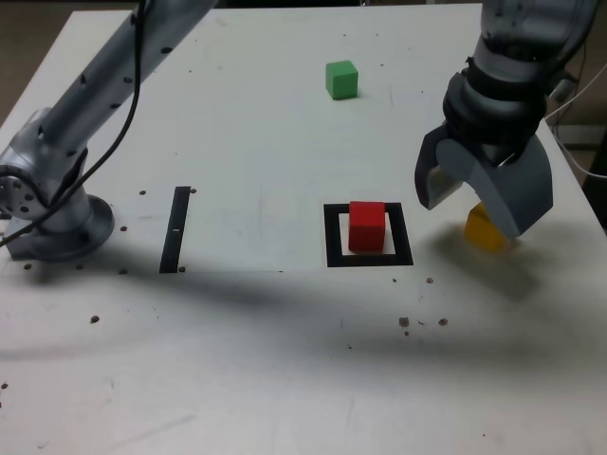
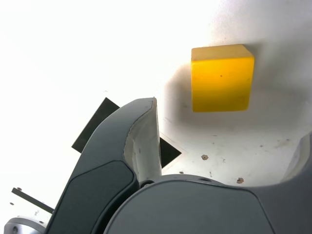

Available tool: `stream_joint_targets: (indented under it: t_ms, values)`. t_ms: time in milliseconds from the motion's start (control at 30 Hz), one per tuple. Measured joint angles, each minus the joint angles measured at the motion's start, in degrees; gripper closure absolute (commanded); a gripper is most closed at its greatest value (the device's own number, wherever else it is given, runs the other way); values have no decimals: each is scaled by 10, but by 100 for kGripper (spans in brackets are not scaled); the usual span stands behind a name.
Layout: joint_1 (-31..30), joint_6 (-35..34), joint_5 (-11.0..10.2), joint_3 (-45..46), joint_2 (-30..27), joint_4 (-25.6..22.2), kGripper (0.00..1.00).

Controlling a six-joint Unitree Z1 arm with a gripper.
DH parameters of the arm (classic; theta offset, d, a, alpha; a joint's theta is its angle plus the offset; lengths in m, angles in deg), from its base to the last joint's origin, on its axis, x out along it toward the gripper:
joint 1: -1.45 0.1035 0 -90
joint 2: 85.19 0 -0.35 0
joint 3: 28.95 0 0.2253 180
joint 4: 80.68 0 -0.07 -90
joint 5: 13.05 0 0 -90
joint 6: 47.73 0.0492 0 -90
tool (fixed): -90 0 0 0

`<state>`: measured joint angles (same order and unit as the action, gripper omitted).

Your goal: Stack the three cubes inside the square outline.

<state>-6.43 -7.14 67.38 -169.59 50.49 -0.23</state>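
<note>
Three cubes are on the white table (image 1: 247,370), and only one of them is inside the square outline (image 1: 369,235): the red cube (image 1: 367,227) sits on the white centre of this black frame, and nothing is stacked on top of it. The green cube (image 1: 341,80) stands alone on the far part of the table, well apart from the outline and a little to the left of it in the exterior view. The yellow cube (image 1: 486,229) lies on the table at the exterior view's right of the outline, near to it but outside the black border. The gripper (image 1: 482,197) hangs just above this yellow cube with its jaws spread wide, and it holds nothing; in the exterior view one grey finger (image 1: 520,197) partly covers the cube. In the wrist view the yellow cube (image 2: 222,78) rests flat on the table between the two open fingers (image 2: 141,141), and it touches neither of them. A thin black strip (image 1: 175,228) lies on the table at the exterior view's left of the outline, close to the arm base (image 1: 47,213)
</note>
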Motion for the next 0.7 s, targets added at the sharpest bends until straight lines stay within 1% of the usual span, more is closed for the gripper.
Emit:
stream_joint_targets:
  t_ms: [167,467,600,700]
  values:
    - [3,0,-8,-20,19,1,0]
    - [8,0,-12,-60,52,-2,2]
    - [8,0,-12,-68,59,-4,5]
    - [9,-3,-12,-71,67,-6,11]
